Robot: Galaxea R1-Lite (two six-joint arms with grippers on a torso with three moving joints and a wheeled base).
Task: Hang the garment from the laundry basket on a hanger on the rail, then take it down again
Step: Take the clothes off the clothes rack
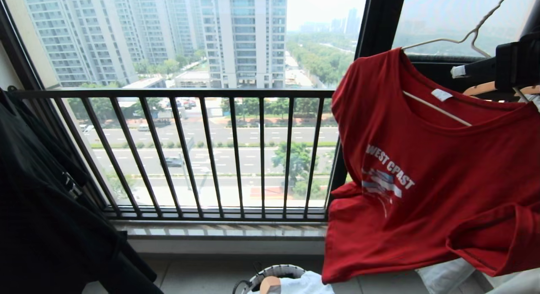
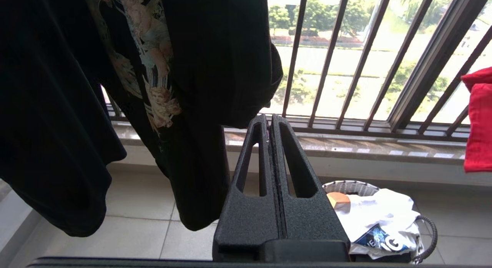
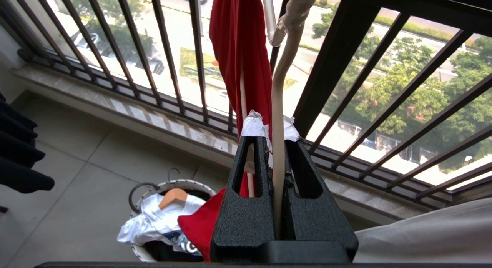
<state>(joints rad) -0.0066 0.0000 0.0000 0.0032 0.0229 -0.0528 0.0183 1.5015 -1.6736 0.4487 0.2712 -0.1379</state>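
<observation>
so the red T-shirt (image 1: 426, 171) hangs on the white wire hanger (image 1: 438, 109) by the window, right gripper (image 3: 273, 145) jaws pinching that hanger, left gripper (image 2: 270, 124) jaws pressed together, next probably lifting it off.

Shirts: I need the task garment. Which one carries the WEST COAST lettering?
The red shirt, hanging at the right. The black shirt hangs at the left; the white shirt lies in the basket.
</observation>
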